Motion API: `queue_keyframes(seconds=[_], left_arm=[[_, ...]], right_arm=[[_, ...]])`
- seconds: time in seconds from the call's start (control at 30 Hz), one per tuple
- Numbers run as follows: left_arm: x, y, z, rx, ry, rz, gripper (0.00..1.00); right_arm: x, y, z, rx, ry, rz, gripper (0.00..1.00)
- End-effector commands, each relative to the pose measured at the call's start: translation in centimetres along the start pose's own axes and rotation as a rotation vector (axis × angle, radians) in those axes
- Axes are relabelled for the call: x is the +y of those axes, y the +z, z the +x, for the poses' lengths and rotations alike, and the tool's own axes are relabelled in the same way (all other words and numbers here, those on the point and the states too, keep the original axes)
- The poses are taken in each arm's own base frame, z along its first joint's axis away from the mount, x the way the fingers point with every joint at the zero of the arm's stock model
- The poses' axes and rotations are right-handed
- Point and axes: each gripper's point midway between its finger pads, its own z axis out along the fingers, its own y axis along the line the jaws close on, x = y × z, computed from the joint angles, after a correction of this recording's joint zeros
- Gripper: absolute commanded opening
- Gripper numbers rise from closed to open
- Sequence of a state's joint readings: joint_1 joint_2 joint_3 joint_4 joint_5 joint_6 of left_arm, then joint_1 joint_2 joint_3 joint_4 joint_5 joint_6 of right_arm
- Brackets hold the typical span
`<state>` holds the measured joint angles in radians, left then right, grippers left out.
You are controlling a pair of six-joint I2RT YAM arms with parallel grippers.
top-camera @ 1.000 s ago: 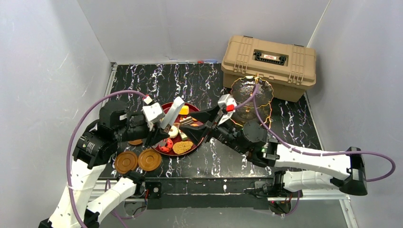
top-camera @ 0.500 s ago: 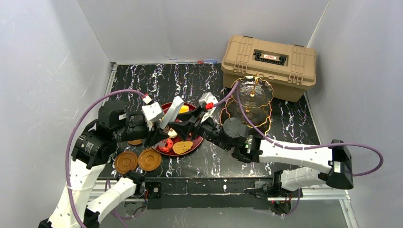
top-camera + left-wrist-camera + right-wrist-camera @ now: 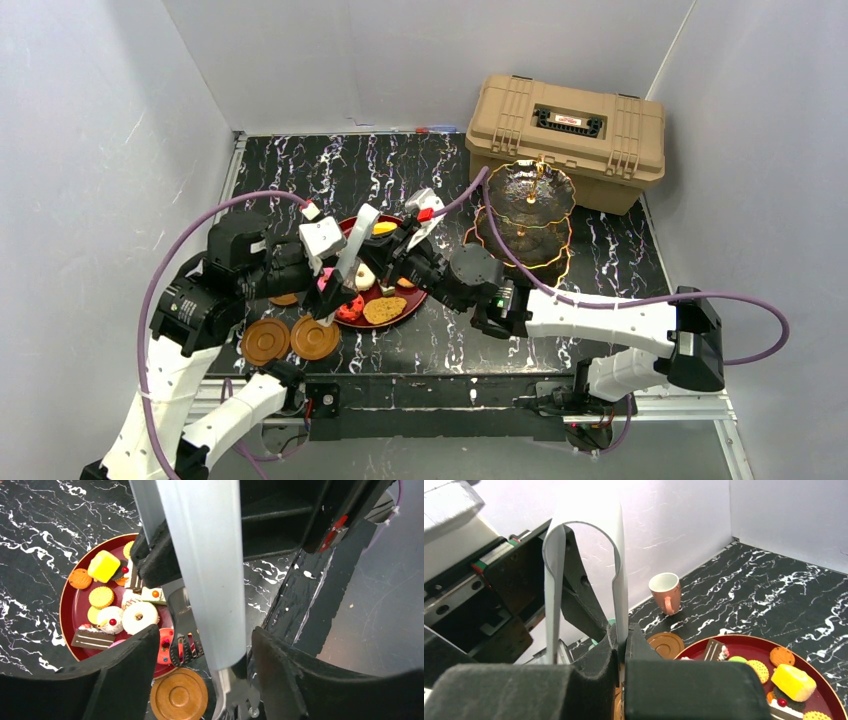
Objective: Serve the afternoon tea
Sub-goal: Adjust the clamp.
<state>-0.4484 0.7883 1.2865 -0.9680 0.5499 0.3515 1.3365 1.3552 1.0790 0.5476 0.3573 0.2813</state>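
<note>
The pastries (image 3: 138, 617) lie on a round red tray (image 3: 421, 290) in the middle of the table. The two-tier stand (image 3: 530, 200) stands to its right with bare tiers. Metal tongs (image 3: 355, 250) slant above the tray. My right gripper (image 3: 621, 640) is shut on one blade of the tongs (image 3: 620, 570) near their looped end. My left gripper (image 3: 205, 632) stands open around the tongs (image 3: 200, 555), fingers apart from them. A pinkish cup (image 3: 666, 592) stands by the far wall, and a sliver of the teal cup (image 3: 595, 641) shows behind my fingers. Two saucers (image 3: 265, 340) sit at the front left.
A tan plastic case (image 3: 565, 140) stands at the back right behind the stand. A third saucer (image 3: 665, 644) lies beside the tray's left rim. Both arms cross over the tray. Grey walls close the table on three sides.
My right arm has swung left from the stand to the tongs and shut on one blade. My left gripper has opened off the tongs.
</note>
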Motion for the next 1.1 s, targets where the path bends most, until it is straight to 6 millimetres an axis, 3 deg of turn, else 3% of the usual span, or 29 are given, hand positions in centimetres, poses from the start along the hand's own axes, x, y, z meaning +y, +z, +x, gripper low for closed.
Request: queue_keyframes(seconds=[0.0,0.1,0.23,0.43,0.57,0.77,0.97,1.07], left_arm=[[-0.1,-0.7,-0.4,-0.015,0.023,-0.015,0.71],[-0.2,-1.5,-0.7,-0.022,0.026,-0.034,0.88],[-1.5,-2.4,-0.8,-0.023,0.023,0.002,0.91],[-3.1,-2.8,-0.3,-0.017,0.008,0.075,0.78],[-1.7,-2.6,-0.2,-0.002,0.007,0.005,0.78],[1.4,-2.9,-0.2,-0.017,0.028,-0.18,0.8],[2.3,-3.4,1.1,0.036,0.073,-0.229,0.65],[0.8,-3.2,1.5,0.041,0.072,-0.153,0.6]], right_arm=[[0.0,-0.4,-3.3,-0.077,-0.015,0.022,0.01],[-0.6,-0.9,-3.1,-0.058,-0.067,0.044,0.01],[-1.4,-1.3,-2.4,-0.029,-0.135,0.079,0.01],[-0.7,-1.5,-1.2,-0.024,-0.241,0.121,0.01],[-1.1,-1.4,-0.3,-0.028,-0.339,0.231,0.01],[-2.6,-0.1,3.6,-0.01,-0.406,0.327,0.01],[-2.6,0.5,4.8,-0.012,-0.391,0.331,0.01],[-2.4,0.1,4.5,-0.029,-0.351,0.315,0.01]])
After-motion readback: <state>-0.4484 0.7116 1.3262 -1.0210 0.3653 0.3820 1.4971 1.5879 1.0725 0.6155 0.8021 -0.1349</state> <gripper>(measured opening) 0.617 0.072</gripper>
